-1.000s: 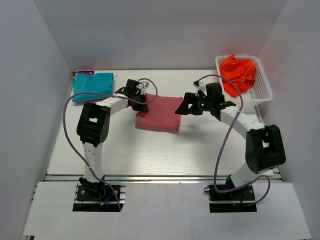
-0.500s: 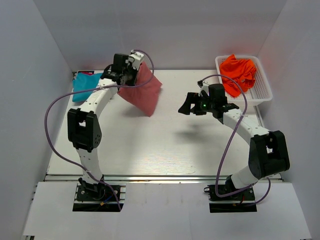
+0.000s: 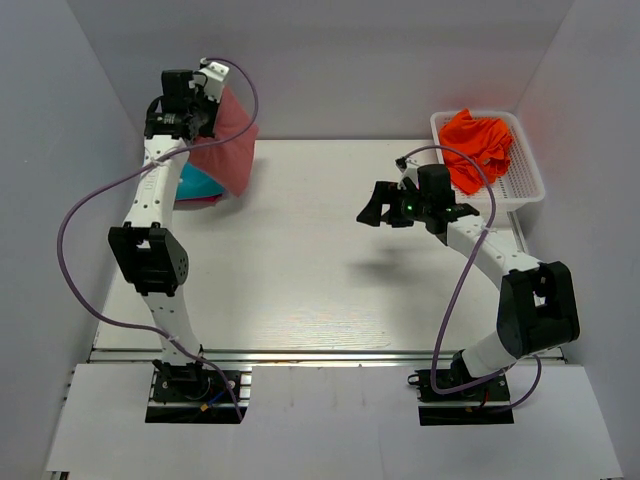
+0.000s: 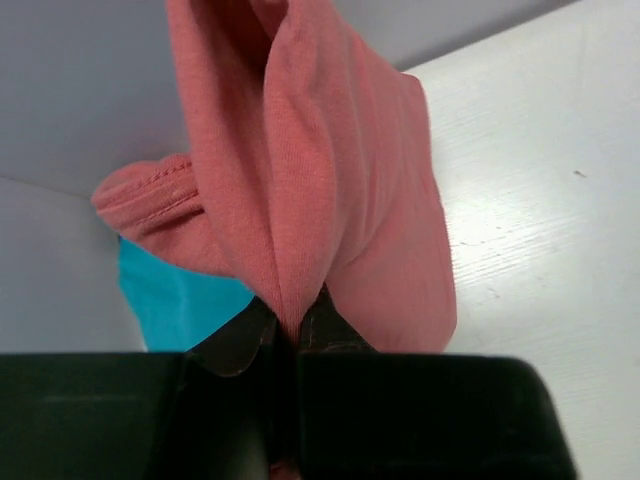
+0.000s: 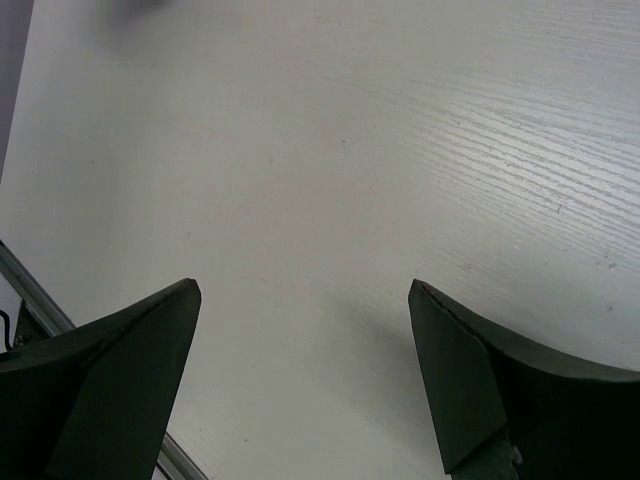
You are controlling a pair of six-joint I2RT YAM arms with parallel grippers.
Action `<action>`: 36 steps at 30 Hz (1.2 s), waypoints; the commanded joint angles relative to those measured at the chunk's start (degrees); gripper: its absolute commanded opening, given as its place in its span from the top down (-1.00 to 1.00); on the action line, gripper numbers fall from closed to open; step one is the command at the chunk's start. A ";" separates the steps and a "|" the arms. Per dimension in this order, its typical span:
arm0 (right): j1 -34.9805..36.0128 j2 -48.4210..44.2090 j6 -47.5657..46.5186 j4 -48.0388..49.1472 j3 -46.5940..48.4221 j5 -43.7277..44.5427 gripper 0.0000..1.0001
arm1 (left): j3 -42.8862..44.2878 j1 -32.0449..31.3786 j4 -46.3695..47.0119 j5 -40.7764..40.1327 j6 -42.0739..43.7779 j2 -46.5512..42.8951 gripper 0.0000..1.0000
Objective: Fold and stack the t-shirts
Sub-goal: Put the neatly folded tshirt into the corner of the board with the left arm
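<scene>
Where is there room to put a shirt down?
The big middle of the table, under the open right gripper and toward the near edge, is bare. The far left corner is crowded: the left gripper holds the salmon shirt over the teal shirt. The far right has the basket with the orange shirt.

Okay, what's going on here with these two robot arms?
The left hand is shut on the salmon t-shirt, holding it in the air above the teal t-shirt at the far left corner. The right hand hovers open over bare table. The orange t-shirt lies crumpled in the white basket.
</scene>
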 commanded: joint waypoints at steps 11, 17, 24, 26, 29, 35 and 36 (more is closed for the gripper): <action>-0.05 -0.15 -0.87 -1.73 4.27 2.28 -0.81 | 7.50 10.11 -0.42 6.45 -1.46 5.62 1.00; -0.22 0.47 -0.88 -2.26 5.42 3.25 -0.81 | 10.05 14.07 0.20 5.40 -4.01 11.85 1.00; -0.05 1.52 -0.88 -2.78 7.00 3.33 -0.81 | 9.35 18.12 3.53 4.16 -3.49 14.05 1.00; 0.04 1.70 -0.79 -2.96 7.44 3.68 -0.81 | 8.74 19.34 4.24 3.47 -3.48 14.75 1.00; 0.04 2.14 -0.70 -3.14 7.71 3.86 -0.81 | 8.74 19.88 4.24 2.58 -2.96 16.16 1.00; 0.13 3.02 0.00 -3.49 8.94 2.81 -0.81 | 10.23 20.49 5.21 -6.99 -3.39 19.33 -1.00; 0.13 3.19 0.00 -3.32 9.11 2.81 -0.81 | 10.93 20.49 5.21 -7.70 -3.92 19.33 -1.00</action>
